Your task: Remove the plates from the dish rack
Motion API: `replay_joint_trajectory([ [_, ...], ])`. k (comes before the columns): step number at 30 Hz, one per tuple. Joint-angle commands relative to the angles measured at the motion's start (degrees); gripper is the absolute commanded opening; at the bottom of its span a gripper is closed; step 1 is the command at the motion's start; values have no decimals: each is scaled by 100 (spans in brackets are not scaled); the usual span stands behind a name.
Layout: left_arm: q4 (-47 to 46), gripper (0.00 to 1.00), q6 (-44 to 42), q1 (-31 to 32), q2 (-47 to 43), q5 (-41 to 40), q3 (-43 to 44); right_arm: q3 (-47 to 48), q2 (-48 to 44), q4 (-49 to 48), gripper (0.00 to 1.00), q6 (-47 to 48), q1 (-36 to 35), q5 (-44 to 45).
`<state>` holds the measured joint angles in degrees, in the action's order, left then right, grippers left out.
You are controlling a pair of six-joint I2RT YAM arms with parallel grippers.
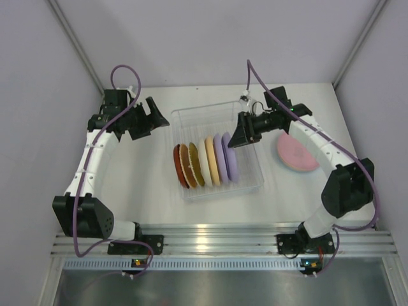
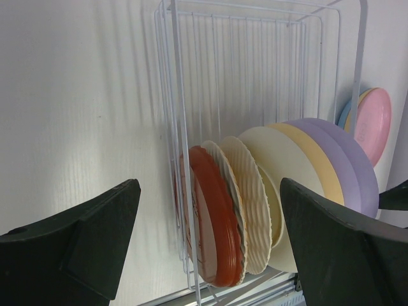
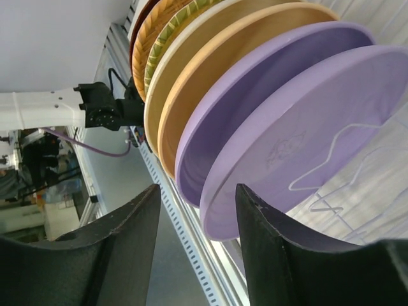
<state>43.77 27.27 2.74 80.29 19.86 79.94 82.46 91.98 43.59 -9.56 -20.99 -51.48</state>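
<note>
On the left of the white table, the left gripper hovers just beside the far left corner of the dish rack, its jaws spread wide with nothing between them. The clear rack sits at the middle of the table, and seven plates stand on edge in a row across its near half, packed close together. From the left they are a red plate, a brown plate, a mustard plate, a cream plate, an orange plate and two lavender plates. At the right end of the row, the right gripper reaches into the rack with its jaws apart, straddling the rim of the outermost lavender plate; whether the pads touch it cannot be told. Further right, outside the rack, a pink plate lies flat on the table on top of an orange plate and a blue plate.
</note>
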Motion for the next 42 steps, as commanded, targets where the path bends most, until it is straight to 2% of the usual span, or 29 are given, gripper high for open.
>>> replay_joint_trajectory([
  [1,-123,96,-72,25,-84,-35,30,-36,126,-176,50,112,-194,-195],
  [2,-132,96,-72,25,-84,-43,22,-54,162,-158,49,147,-212,-161],
  [6,-132,96,-64,25,-93,-26,21,-142,241,-158,36,183,-291,-204],
  [13,-132,96,-81,25,-110,-43,13,-72,215,-62,1,270,-318,-353],
  [18,-123,96,-81,25,-119,-35,30,366,215,202,0,516,-248,-950],
  [24,-105,96,-90,25,-137,-43,39,1079,110,185,0,386,252,-1951],
  [27,-97,96,-81,25,-172,-52,39,1220,-40,-234,0,35,508,-1893],
  [29,-88,96,-81,25,-172,-43,39,1238,-277,-570,0,-422,806,-1349],
  [30,-96,96,-90,25,-163,-43,39,1325,-338,-423,0,-476,964,-955],
  [31,-97,96,-73,25,-146,-35,39,1448,-374,-178,0,-328,992,93],
  [33,-105,96,-72,25,-137,-26,48,2001,-339,393,0,-178,983,1520],
  [34,-105,96,-72,25,-137,-17,48,2168,-261,883,0,-143,974,2728],
  [36,-114,96,-64,25,-119,9,48,2380,-295,1150,0,-160,966,3868],
  [37,-114,96,-55,25,-110,9,48,2372,-356,1282,0,-247,983,4848],
  [40,-123,96,-55,25,-110,10,39,2205,-479,1388,0,-309,974,6102],
  [42,-132,96,-46,25,-93,18,39,2143,-366,1704,0,-318,974,6509],
])
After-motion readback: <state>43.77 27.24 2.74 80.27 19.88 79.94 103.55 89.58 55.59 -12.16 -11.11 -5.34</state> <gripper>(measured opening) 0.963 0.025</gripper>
